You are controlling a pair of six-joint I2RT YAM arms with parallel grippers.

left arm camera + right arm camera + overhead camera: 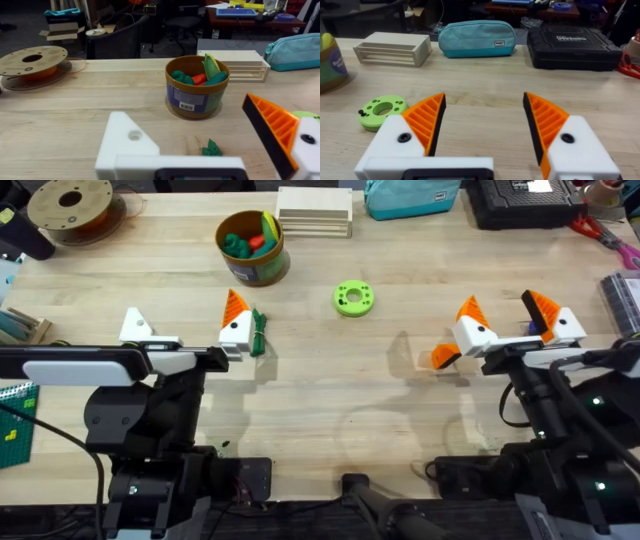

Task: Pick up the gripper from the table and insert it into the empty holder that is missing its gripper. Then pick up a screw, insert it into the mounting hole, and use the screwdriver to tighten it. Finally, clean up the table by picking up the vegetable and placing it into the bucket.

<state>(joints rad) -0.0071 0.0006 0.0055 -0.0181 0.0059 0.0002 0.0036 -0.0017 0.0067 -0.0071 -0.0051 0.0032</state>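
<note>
Both arms' fingers are spread wide, holding nothing. Loose orange gripper (444,356) lies just beside the right gripper (507,320), pointing left and near. The empty holder (135,326) is far left.

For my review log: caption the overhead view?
Both hands open above the table: left hand lacks one orange finger; loose gripper lies beside right hand.

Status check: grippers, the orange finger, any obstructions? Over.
Left gripper open, right gripper open, both empty. Orange finger on table by right gripper; holder bare. Vegetable lies beside left gripper.
</note>
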